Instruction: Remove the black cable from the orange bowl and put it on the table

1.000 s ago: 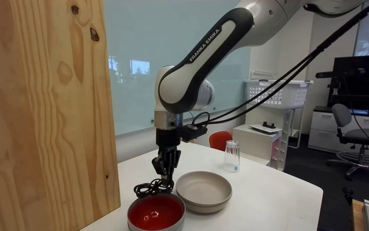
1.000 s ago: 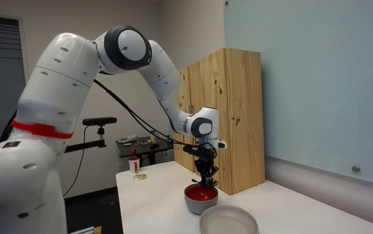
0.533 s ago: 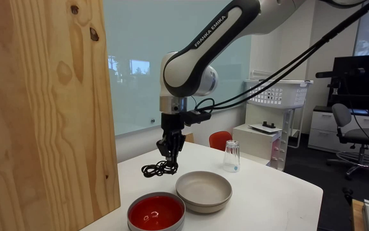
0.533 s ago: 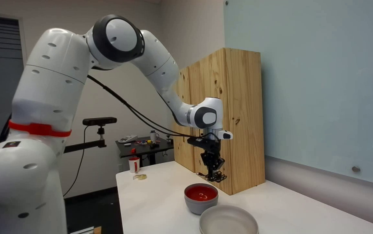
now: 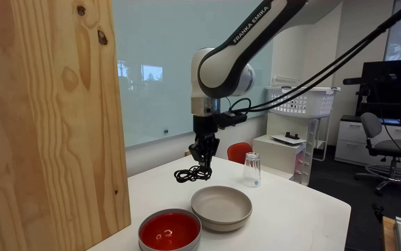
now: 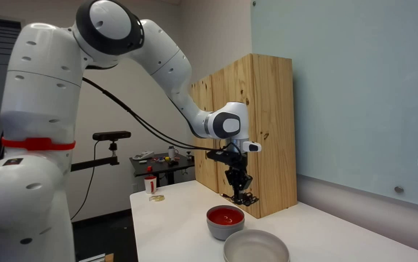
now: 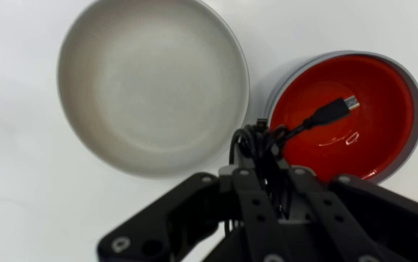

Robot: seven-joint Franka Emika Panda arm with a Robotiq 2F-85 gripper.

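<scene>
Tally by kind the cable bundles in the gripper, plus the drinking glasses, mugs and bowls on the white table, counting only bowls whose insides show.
Cable bundles: 1, the black cable
Bowls: 2, the orange bowl and the beige-grey bowl
Drinking glasses: 1, the clear glass
Mugs: 1, the red-and-white mug
Total: 5

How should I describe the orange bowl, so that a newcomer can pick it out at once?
On the white table, find the tall wooden cabinet. Close to its foot stands the orange bowl, next to a beige bowl. The orange bowl is glossy red-orange inside and grey outside, while its wider neighbour is pale inside.
</scene>
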